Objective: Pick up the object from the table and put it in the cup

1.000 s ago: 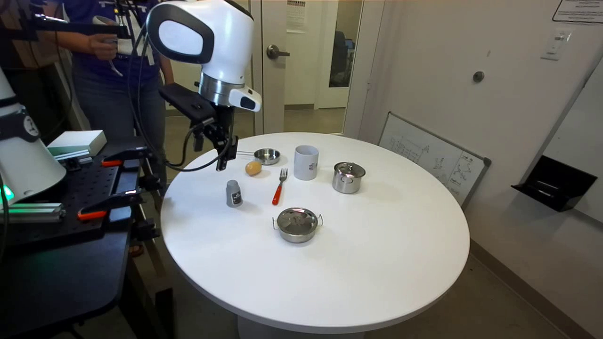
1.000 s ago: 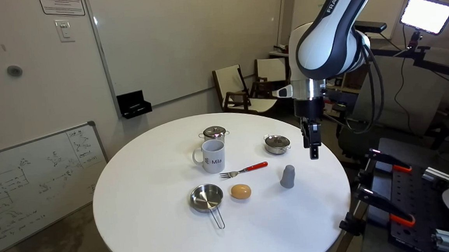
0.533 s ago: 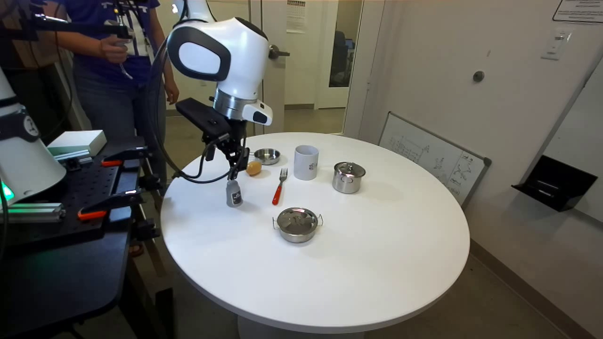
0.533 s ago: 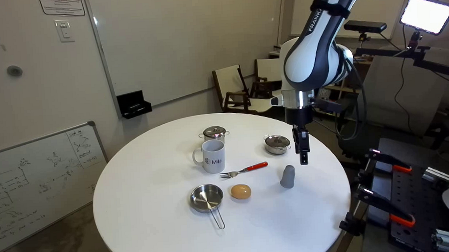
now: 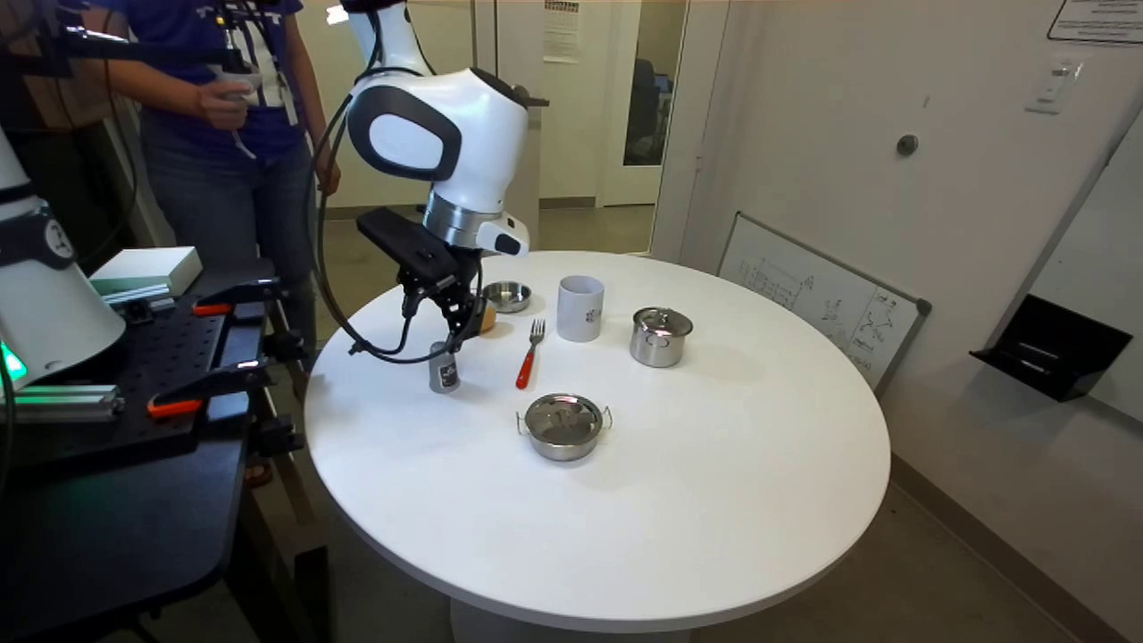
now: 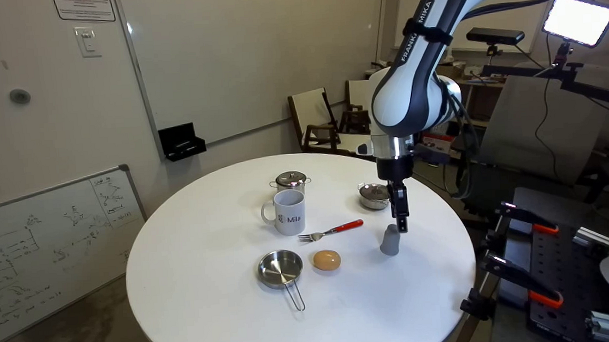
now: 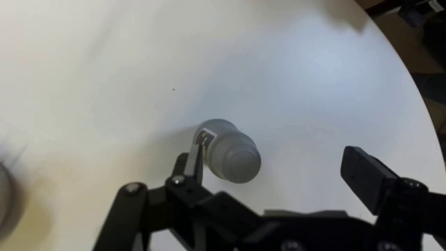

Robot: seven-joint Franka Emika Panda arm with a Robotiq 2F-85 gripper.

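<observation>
The object is a small grey, stubby item with a dark label, upright on the table in both exterior views (image 5: 443, 375) (image 6: 390, 243) and in the wrist view (image 7: 237, 155). The cup is a white mug with a handle and printed "Mila" (image 6: 289, 214); it also stands upright in an exterior view (image 5: 579, 308) and is out of the wrist view. My gripper (image 7: 273, 151) is open and empty, tips down at about the object's top in both exterior views (image 5: 454, 343) (image 6: 402, 228). In the wrist view the object lies near the left finger, which overlaps its label; contact cannot be told.
A red-handled fork (image 6: 334, 229), a tan egg (image 6: 327, 260) and a steel pan (image 6: 280, 270) lie near the object and mug. A tall lidded steel pot (image 5: 661, 338) and a shallow lidded one (image 5: 563, 429) stand farther off. The round table's edge (image 7: 406, 66) is at the right.
The arm has come down and moved in over the table toward the grey object, and the gripper is now at its top. The object, mug and other items have not moved.
</observation>
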